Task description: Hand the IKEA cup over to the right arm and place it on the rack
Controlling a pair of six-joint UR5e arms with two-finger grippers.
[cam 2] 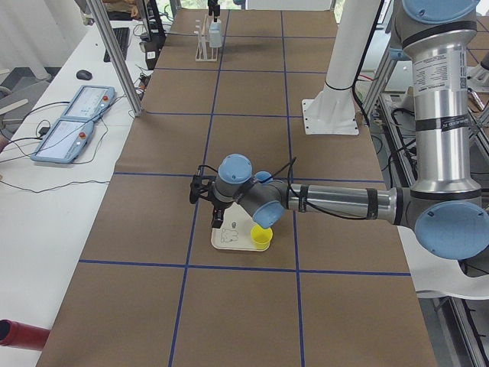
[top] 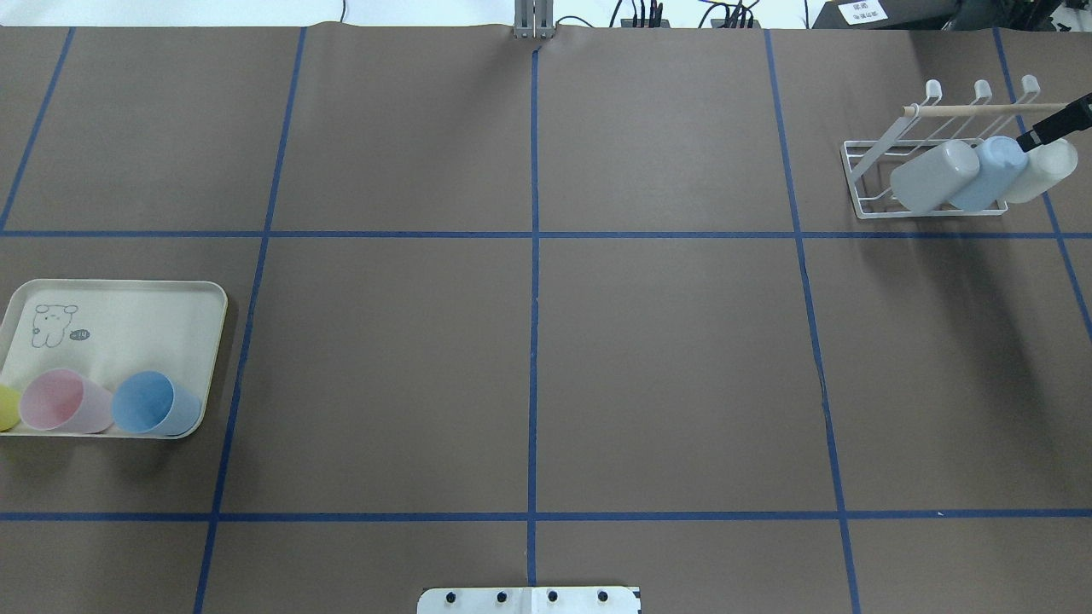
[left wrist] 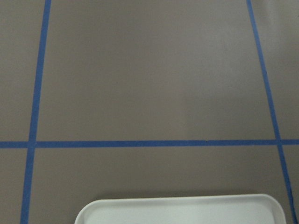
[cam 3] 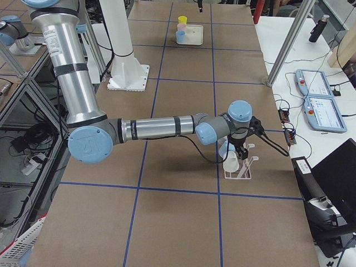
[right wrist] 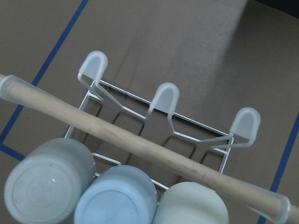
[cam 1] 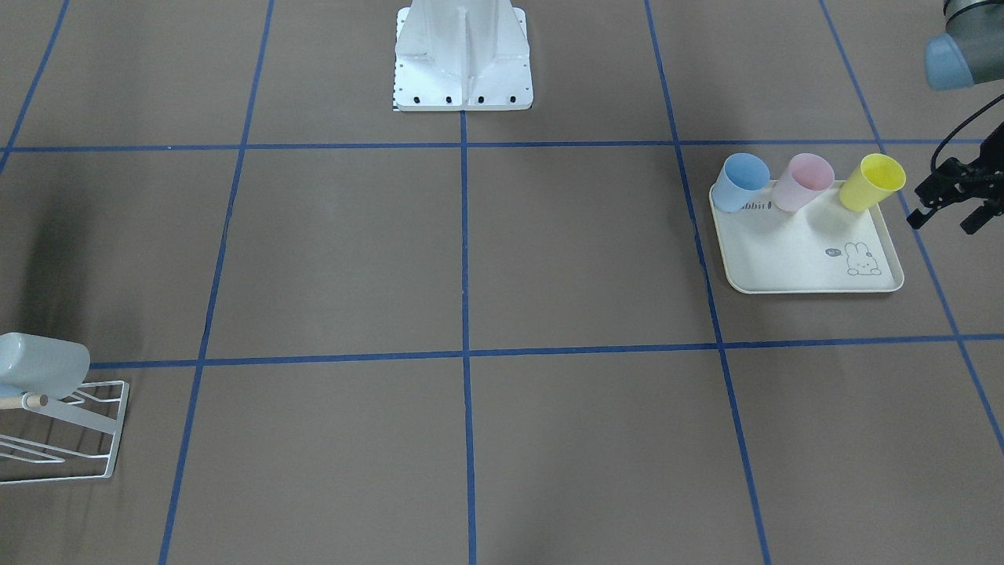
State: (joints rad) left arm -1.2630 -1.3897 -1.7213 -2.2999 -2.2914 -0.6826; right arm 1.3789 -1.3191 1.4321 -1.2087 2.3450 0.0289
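The white wire rack (top: 870,183) with a wooden dowel (top: 972,109) stands at the far right and holds a grey cup (top: 934,175), a light blue cup (top: 990,170) and a cream cup (top: 1045,170), all upside down. The right wrist view looks down on the dowel (right wrist: 140,142) and these cups. My right gripper (top: 1045,132) is just above the blue cup; it is open. My left gripper (cam 1: 953,208) is open and empty beside the yellow cup (cam 1: 872,182). Pink (cam 1: 804,182) and blue (cam 1: 741,182) cups stand next to it.
The three coloured cups stand on a cream rabbit-print tray (cam 1: 808,286) at the table's left end; its rim shows in the left wrist view (left wrist: 182,210). The robot's white base (cam 1: 463,71) is at the middle of the near edge. Three rack prongs (right wrist: 166,95) are bare.
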